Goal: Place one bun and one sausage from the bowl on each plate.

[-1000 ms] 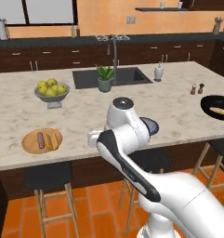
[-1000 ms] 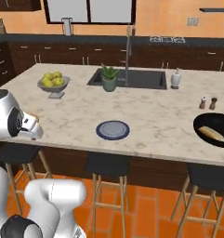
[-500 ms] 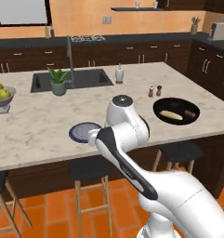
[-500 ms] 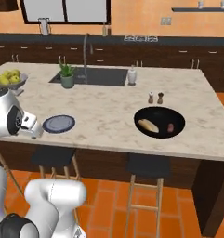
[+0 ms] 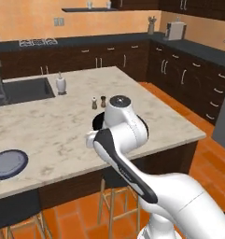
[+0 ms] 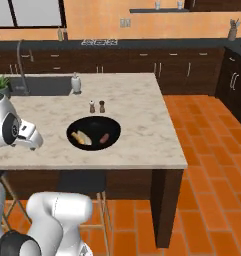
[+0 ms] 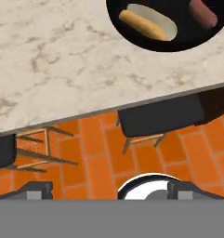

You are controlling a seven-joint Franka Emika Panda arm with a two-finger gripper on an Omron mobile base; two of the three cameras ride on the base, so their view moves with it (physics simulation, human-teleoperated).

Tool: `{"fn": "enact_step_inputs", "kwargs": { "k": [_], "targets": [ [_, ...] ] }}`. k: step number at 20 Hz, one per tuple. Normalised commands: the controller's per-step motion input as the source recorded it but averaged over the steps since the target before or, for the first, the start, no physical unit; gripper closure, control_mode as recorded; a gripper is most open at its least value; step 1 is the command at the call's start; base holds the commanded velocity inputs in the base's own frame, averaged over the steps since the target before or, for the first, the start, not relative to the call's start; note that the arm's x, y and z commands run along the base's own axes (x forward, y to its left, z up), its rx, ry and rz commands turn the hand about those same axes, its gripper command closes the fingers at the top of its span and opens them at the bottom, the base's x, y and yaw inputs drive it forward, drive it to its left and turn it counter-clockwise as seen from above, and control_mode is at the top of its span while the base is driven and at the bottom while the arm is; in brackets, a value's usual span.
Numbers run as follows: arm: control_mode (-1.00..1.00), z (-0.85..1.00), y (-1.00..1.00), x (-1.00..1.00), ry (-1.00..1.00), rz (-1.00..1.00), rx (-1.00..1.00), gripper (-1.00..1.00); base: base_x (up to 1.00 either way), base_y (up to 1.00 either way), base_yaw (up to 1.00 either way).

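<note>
The wide black bowl [image 6: 94, 126] sits near the front edge of the island counter. It holds one golden bun [image 6: 82, 138] and one reddish-brown sausage [image 6: 105, 137]. In the hand view the bowl [image 7: 187, 36] lies at the top right, with the bun [image 7: 146, 23] and the sausage [image 7: 202, 11] inside. My gripper [image 7: 111, 189] is open and holds nothing. It hangs off the counter's front edge, to the left of the bowl, over the floor. A blue-grey plate [image 5: 9, 164] lies bare far to the left. The arm hides most of the bowl [image 5: 98, 122] in the left base view.
Salt and pepper shakers [image 6: 97, 106] stand just behind the bowl. A soap dispenser [image 6: 76, 83] and the sink [image 5: 20, 91] are further back left. Dark stools [image 7: 164, 118] stand under the counter edge over the orange tiled floor. The counter ends to the right of the bowl.
The base has driven right along the island, so the whole scene slid left. The fruit bowl and wooden plate have left the views; the black bowl is now close. The gripper stays open.
</note>
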Motion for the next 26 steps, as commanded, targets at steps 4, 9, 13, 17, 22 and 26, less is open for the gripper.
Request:
{"fn": "enact_step_inputs", "kwargs": {
  "k": [4, 9, 13, 17, 22, 26],
  "targets": [
    [1.0, 0.0, 0.0, 0.0, 0.0, 0.0, 0.0, -1.0, 0.72, -1.0, -0.28],
    [1.0, 0.0, 0.0, 0.0, 0.0, 0.0, 0.0, -1.0, 0.25, -0.72, 0.1],
    [-1.0, -0.07, 0.11, 0.25, 0.02, 0.0, -0.01, -1.0, 0.7, 0.02, 0.0],
    [-1.0, -0.32, 0.68, 1.0, 0.18, 0.0, -0.05, -1.0, 0.0, 0.0, 0.0],
    [-1.0, -0.45, 0.54, 0.94, 0.28, 0.0, -0.13, -1.0, 0.0, 0.0, 0.0],
    [-1.0, -0.36, 0.27, 0.33, 0.12, 0.0, -0.17, -1.0, 0.0, 0.0, 0.0]
  ]
}}
